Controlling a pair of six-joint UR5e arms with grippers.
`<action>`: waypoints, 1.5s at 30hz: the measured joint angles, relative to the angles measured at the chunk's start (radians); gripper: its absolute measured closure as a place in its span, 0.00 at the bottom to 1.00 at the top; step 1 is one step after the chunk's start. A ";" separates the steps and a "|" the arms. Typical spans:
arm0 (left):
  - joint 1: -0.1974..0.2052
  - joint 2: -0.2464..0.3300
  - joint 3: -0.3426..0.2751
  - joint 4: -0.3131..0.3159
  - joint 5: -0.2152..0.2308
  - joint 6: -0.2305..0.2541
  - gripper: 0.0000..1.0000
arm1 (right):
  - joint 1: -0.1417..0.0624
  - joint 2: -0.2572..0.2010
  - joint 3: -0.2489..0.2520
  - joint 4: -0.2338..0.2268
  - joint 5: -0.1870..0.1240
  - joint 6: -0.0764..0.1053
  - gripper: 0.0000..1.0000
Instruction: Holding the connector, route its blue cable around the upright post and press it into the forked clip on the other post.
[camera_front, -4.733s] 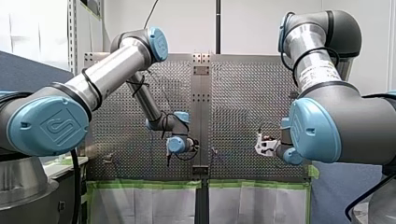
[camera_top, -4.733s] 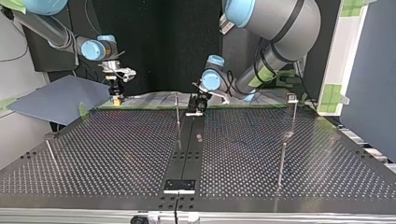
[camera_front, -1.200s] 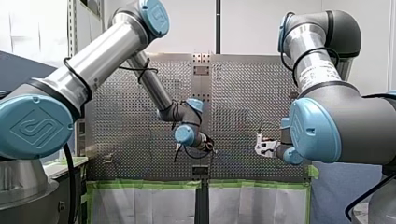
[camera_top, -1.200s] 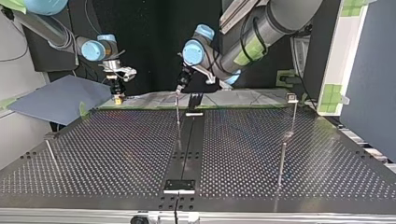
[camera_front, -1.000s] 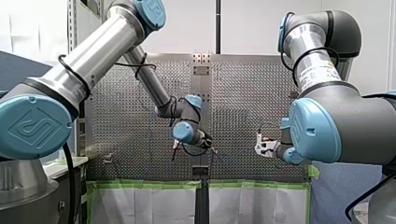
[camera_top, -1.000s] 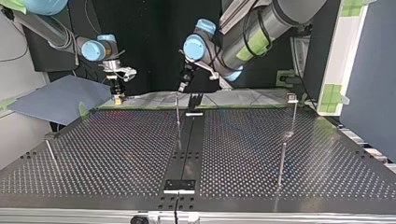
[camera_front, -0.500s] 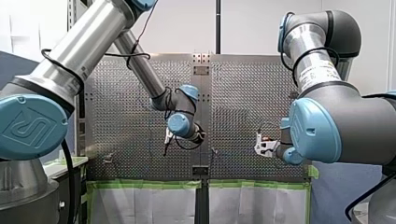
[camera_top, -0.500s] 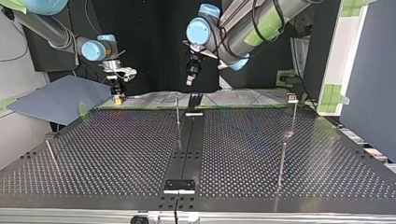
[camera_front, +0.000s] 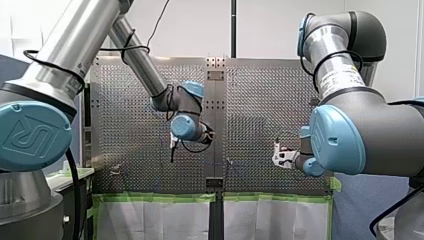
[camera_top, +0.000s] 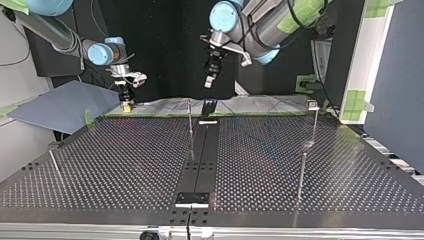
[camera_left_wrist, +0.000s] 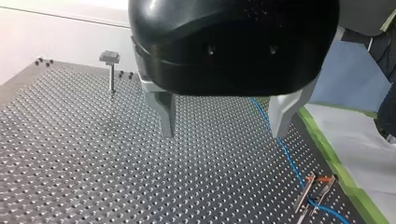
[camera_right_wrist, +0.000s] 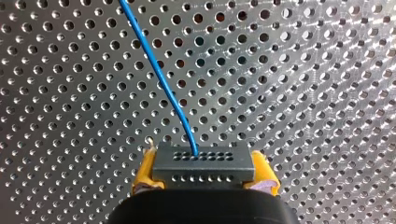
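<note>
My right gripper (camera_right_wrist: 204, 173) is clamped on the connector (camera_right_wrist: 203, 161), with a yellow pad (camera_right_wrist: 145, 173) pressed to each side of the dark block. The cable (camera_right_wrist: 159, 79) comes out of the block's top face and curves away over the table (camera_right_wrist: 303, 93). In the top view my right gripper (camera_top: 126, 100) sits low at the table's far edge, at the view's left. My left gripper (camera_top: 210, 79) hangs well above the far edge near the middle, touching nothing. The left wrist view shows its metal fingers (camera_left_wrist: 164, 112) spread wide with only the cable and bare table (camera_left_wrist: 93, 163) between them. The cable (camera_left_wrist: 285, 149) runs along the plate just inside one finger and reaches the clip (camera_left_wrist: 314, 193). There it passes at the two orange-tipped prongs and carries on beyond them. I cannot tell whether it is seated in the fork. A capped post (camera_left_wrist: 110, 70) stands well off on the other side of the gripper, clear of the cable. In the front view my left gripper (camera_front: 172, 146) points down beside the centre strip, and my right gripper (camera_front: 280, 155) is low at the view's right.
</note>
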 joint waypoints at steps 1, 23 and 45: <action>0.000 0.007 -0.007 0.001 0.000 -0.002 0.00 | 0.000 0.000 0.000 0.000 0.000 0.000 1.00; 0.000 0.218 -0.218 0.033 0.014 -0.071 0.00 | 0.000 0.000 0.000 0.000 0.000 0.000 1.00; 0.017 0.418 -0.321 0.202 0.075 -0.218 0.00 | 0.002 0.000 -0.002 0.001 0.000 0.001 1.00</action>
